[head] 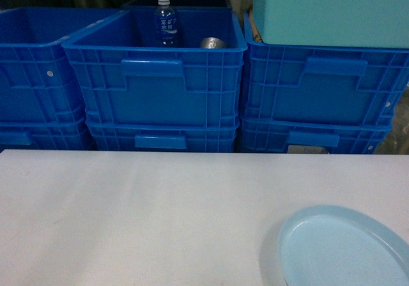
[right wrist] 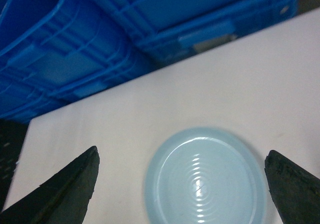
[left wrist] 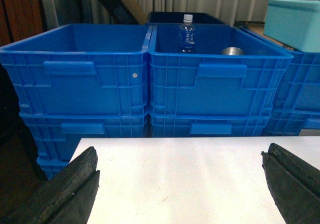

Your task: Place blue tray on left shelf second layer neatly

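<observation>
Your right tool (right wrist: pixel 182 184) hangs spread wide over the blue tray (right wrist: pixel 205 179), which lies flat on the white worktop (head: pixel 140 216) near its right front edge, so lower it slowly and pinch the rim, while your left tool (left wrist: pixel 180 184) waits released.

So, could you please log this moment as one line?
blue tray: on white table, ungrasped | right end effector: open above tray | left end effector: open, empty
</observation>
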Tool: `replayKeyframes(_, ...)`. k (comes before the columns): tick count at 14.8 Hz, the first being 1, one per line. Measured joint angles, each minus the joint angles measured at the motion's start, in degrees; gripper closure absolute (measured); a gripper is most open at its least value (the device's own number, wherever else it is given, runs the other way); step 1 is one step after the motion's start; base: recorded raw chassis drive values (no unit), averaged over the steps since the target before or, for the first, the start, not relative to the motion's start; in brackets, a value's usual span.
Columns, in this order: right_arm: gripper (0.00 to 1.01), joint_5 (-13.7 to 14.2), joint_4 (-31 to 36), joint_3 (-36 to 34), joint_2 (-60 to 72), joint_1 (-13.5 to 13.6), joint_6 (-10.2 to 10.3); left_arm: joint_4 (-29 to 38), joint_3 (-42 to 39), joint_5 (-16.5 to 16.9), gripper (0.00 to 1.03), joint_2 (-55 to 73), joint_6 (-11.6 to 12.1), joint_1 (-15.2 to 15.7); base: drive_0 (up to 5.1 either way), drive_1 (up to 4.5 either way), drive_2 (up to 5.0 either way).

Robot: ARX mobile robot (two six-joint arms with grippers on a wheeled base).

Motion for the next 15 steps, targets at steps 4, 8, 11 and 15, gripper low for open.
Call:
replayKeyframes(4, 0.03, -10.4, 1.6, -2.5, 17.6, -6.4, -6.1, 0.0, 0.0, 0.0, 0.05, 0.0, 0.0, 0.0, 0.0, 0.00, 0.0)
replayKeyframes(8, 0.03, -9.1, 6.3, -5.4, 23.9, -7.0, -13.2, 0.0, 0.0, 0.0, 0.05, 0.0, 0.0, 0.0, 0.0, 0.00, 0.0)
replayKeyframes(11, 0.03, -8.4, 13.0, -6.6, 29.6, -2.1, -13.3, 0.0, 0.0, 0.0, 0.05, 0.0, 0.0, 0.0, 0.0, 0.00, 0.0)
replayKeyframes(15, 0.03, -7.5, 18.6, -7.8, 35.1, -0.7, -11.4, 0.0, 0.0, 0.0, 0.05, 0.0, 0.0, 0.0, 0.0, 0.00, 0.0)
